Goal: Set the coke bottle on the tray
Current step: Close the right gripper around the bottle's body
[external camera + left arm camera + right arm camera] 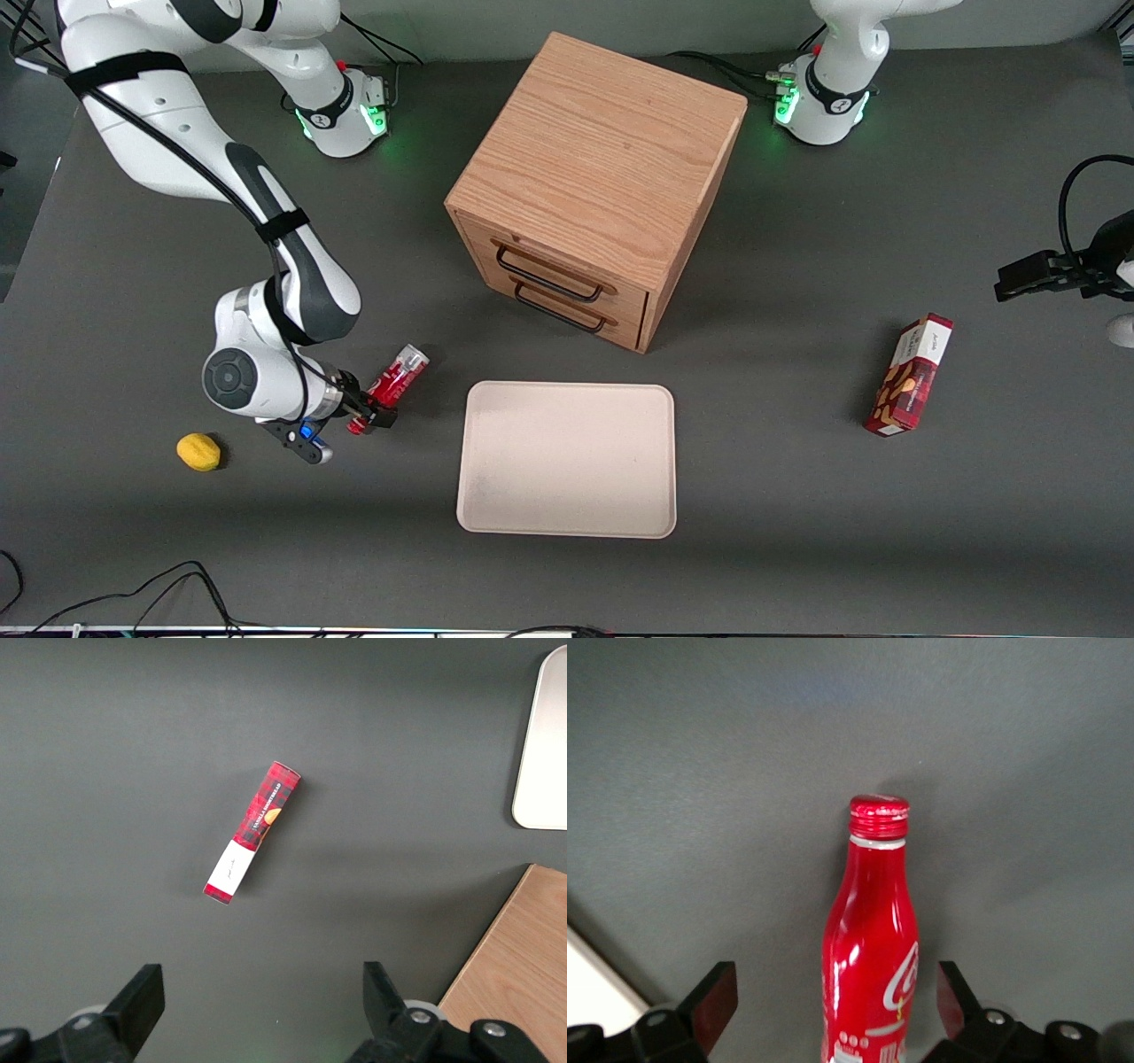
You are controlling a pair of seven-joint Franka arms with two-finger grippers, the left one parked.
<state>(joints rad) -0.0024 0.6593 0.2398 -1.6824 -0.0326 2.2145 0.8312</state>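
Wide beige tray (pixel 567 459) flat on the tabletop (pixel 797 496); coke bottle (pixel 390 386) lying at its nine o'clock, apart. Gripper (pixel 370 411) at the bottle, fingers (pixel 713 1001) spread wide either side, gripping nothing. Slim, glossy, round: could roll or squirt free on an off-centre squeeze.

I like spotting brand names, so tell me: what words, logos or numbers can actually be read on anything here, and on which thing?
"Co": the start of a white script logo on the coke bottle, which lies between the open fingers of the end effector; the rest is cut off.
Small white marks below the logo: too small to read.
Print on the red snack box: too small to read.
Tray, wooden cabinet, yellow object: no text.
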